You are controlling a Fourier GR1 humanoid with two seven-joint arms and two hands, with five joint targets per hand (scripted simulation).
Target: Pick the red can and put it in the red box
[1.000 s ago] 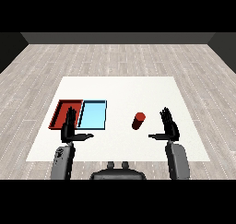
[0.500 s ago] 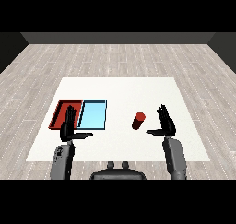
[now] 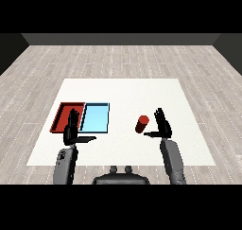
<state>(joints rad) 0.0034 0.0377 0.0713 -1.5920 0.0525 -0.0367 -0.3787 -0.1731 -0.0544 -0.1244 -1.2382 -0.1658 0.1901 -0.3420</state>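
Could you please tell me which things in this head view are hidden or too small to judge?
- Near part of the red tray: covered by the left hand.
- Gap between the right hand and the red can: too small to tell touching from apart.
- The can's label: too small to read.
- The table's underside: out of sight.

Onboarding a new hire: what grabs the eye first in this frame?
The small red cylindrical can standing alone on the white table, with the open black right hand just beside it. At the left lie the flat red tray and the light blue tray, side by side.
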